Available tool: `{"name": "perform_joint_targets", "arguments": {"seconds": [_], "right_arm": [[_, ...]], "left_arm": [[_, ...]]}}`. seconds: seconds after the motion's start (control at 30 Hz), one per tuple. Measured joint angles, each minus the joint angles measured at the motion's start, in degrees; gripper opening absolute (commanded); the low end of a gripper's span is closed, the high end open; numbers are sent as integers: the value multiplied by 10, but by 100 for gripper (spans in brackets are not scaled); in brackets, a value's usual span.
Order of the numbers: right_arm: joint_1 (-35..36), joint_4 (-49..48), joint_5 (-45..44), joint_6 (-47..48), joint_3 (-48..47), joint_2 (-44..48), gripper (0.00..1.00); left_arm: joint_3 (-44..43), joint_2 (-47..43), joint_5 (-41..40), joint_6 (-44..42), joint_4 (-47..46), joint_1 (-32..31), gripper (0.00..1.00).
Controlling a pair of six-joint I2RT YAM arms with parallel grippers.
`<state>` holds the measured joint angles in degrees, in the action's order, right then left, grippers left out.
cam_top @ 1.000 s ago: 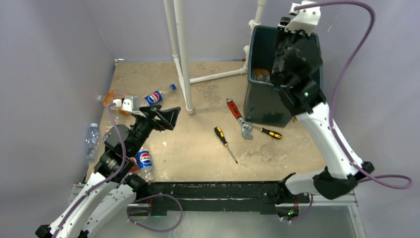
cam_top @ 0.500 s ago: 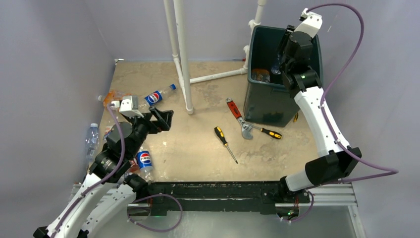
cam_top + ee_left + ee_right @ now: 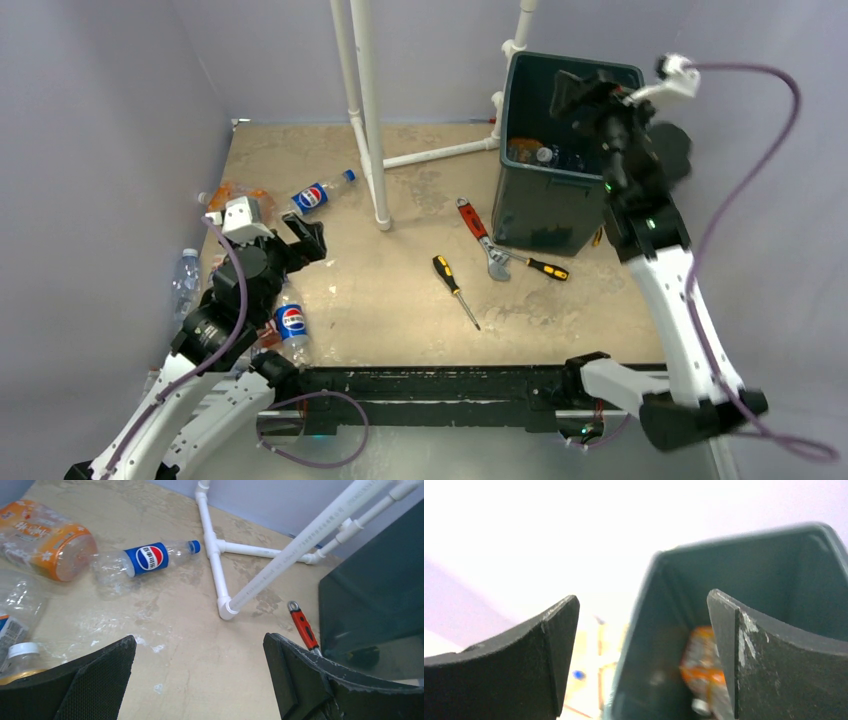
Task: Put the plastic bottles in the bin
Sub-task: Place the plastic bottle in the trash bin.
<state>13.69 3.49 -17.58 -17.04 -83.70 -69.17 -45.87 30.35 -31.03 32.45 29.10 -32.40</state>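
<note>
Right pincer [image 3: 583,92] spread above bin [image 3: 530,212], left pincer [image 3: 303,240] spread

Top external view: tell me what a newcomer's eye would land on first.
The dark green bin at the far right stands out, with the right gripper open above its mouth and plastic bottles inside it. On the left, blue-labelled Pepsi bottles lie on the table near the open left gripper. Between them lie a red-handled wrench and two yellow-and-black screwdrivers.
</note>
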Motion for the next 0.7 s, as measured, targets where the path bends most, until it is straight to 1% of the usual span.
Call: {"name": "perform_joint_targets", "arguments": {"seconds": [0.07,0.1,0.13,0.23,0.33,0.43,0.5,0.6,0.7], "right_arm": [[0,-47,66,-35,48,74,99],[-1,-57,97,-47,54,95,99],[-1,-67,147,-57,49,112,99],[1,-114,269,-81,43,144,99],[7,-148,365,-99,99,186,99],[29,-139,443,-101,161,216,97],[53,-121,471,-94,181,216,97],[123,-85,473,-71,212,216,96],[176,-61,470,-55,258,217,95]], "left_arm": [[0,-2,-16,4,4,0,99],[0,-3,-24,8,7,0,99],[0,-5,-33,12,8,0,99],[0,-9,-60,26,20,0,99],[-4,-1,-86,45,46,0,99],[-12,23,-110,66,68,0,99],[-12,47,-119,81,75,0,99],[-13,103,-125,111,93,0,99],[-13,161,-127,146,108,0,99]]}}
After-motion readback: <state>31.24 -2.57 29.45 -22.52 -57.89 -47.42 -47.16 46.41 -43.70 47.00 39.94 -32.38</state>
